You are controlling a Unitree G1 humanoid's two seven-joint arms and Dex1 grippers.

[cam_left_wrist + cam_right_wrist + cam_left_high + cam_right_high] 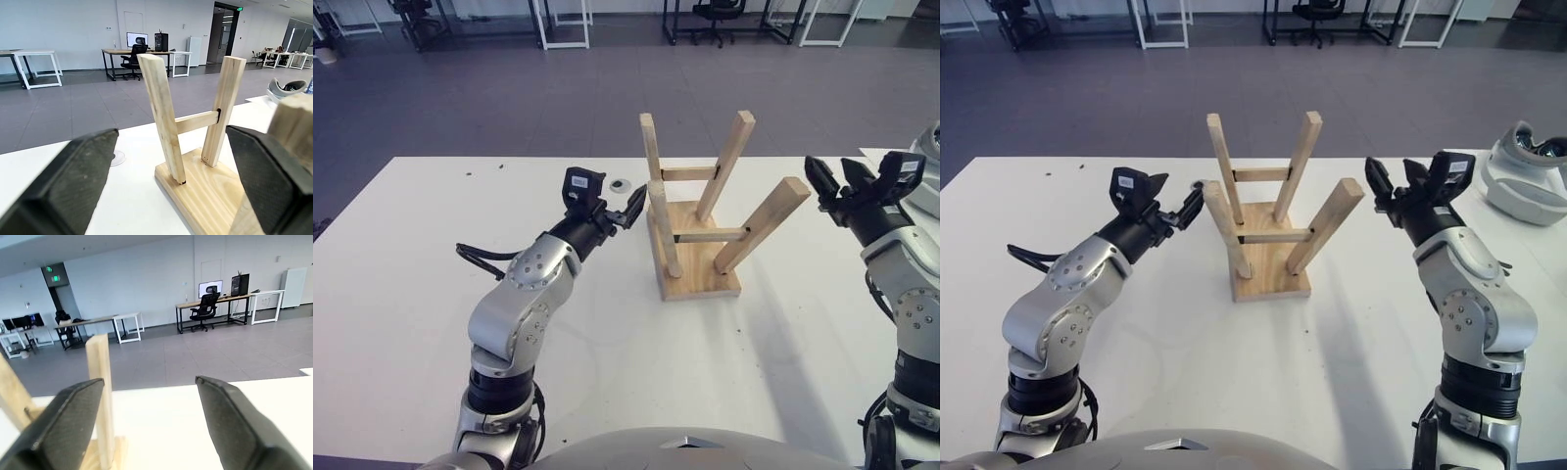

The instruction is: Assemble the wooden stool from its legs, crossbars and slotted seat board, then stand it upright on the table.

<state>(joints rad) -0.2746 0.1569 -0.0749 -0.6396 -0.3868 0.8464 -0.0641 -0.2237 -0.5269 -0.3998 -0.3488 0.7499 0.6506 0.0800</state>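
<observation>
The wooden stool (700,279) rests upside down near the middle of the white table (401,294), seat board flat and legs pointing up. Crossbars (689,173) join the legs. My left gripper (631,208) is open just left of the top of the near-left leg (658,196). In the left wrist view its dark fingers (73,191) frame the two far legs (161,117), with nothing held between them. My right gripper (832,186) is open a little right of the tip of the slanted near-right leg (791,194). The right wrist view shows a leg (100,396) beside its fingers (234,421).
A white headset (1528,181) lies at the table's far right. A small round object (621,185) sits on the table behind my left gripper. Beyond the far edge is grey floor with desks and chairs.
</observation>
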